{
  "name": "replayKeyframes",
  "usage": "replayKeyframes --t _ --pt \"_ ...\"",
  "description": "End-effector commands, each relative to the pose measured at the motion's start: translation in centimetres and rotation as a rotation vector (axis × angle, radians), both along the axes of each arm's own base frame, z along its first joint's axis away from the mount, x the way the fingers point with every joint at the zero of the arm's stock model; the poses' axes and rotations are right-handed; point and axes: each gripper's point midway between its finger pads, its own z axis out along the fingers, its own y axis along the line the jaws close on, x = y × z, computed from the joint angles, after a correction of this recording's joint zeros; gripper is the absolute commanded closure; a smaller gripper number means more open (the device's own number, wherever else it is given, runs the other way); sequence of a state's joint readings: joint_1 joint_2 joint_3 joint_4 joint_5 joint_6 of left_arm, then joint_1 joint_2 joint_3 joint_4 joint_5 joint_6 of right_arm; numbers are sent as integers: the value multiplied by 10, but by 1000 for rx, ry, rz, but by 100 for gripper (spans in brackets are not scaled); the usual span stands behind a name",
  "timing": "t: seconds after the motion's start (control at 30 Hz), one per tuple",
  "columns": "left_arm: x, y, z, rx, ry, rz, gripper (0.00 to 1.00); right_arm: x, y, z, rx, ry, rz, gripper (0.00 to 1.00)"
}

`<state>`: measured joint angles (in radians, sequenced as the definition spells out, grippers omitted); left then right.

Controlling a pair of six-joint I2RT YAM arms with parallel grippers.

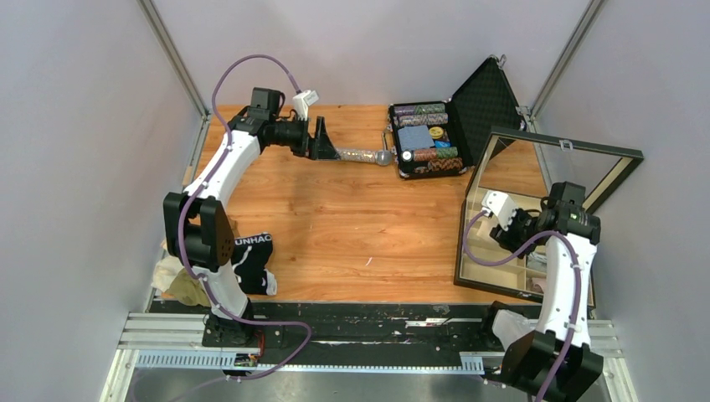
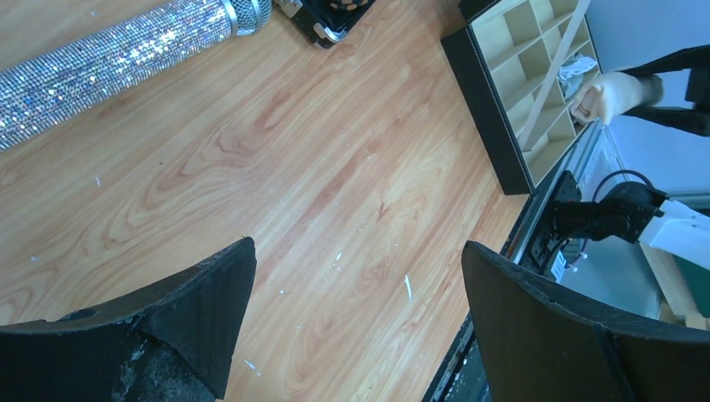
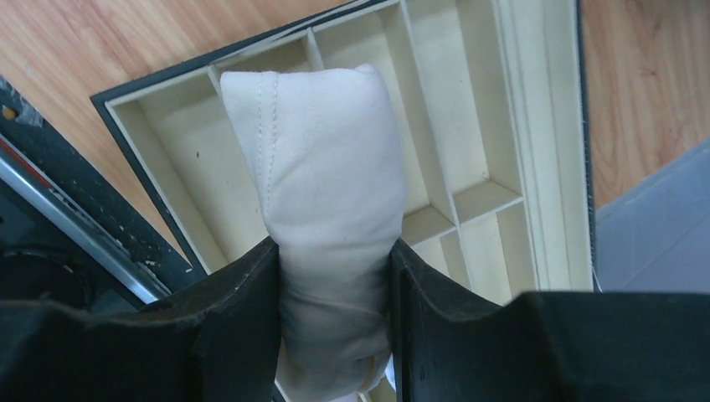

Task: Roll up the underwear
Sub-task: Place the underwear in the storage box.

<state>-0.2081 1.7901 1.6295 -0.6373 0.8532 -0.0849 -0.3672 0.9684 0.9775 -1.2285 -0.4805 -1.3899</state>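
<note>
Right gripper [image 3: 333, 255] pinches rolled cream underwear [image 3: 322, 159]; left gripper [image 2: 358, 247] spread wide.

Wood table [image 1: 352, 209]: glitter microphone [image 1: 362, 155] lies flat right at the left gripper [image 2: 360, 260] fingertips, with an open chip case [image 1: 427, 138] just beside its far end. Divided tray box [image 1: 494, 272], lid up, sits directly below the right gripper [image 3: 335, 260]. Black underwear [image 1: 251, 260] and cream underwear [image 1: 180, 280] are heaped well behind the left gripper, by that arm's base.

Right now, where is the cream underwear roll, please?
Seen by the right wrist camera, the cream underwear roll is pinched in the right gripper, above the right-hand divided box.
</note>
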Motion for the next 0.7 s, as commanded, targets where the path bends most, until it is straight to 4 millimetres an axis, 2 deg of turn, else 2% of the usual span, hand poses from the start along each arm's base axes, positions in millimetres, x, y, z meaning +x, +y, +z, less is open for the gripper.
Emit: replayKeyframes --t 0.0,0.23,0.5,0.67 --pt "-5 -4 5 -25 -17 -34 0 4 -7 -17 -39 15 130 100" --pt "-7 -2 1 -6 -21 -37 0 13 -13 -52 -59 29 202 100" --pt "-14 2 -3 17 -23 -39 0 18 -20 -78 -61 107 248 100" --pt "-20 4 -6 26 -24 -36 0 23 -18 -90 -56 99 316 100"
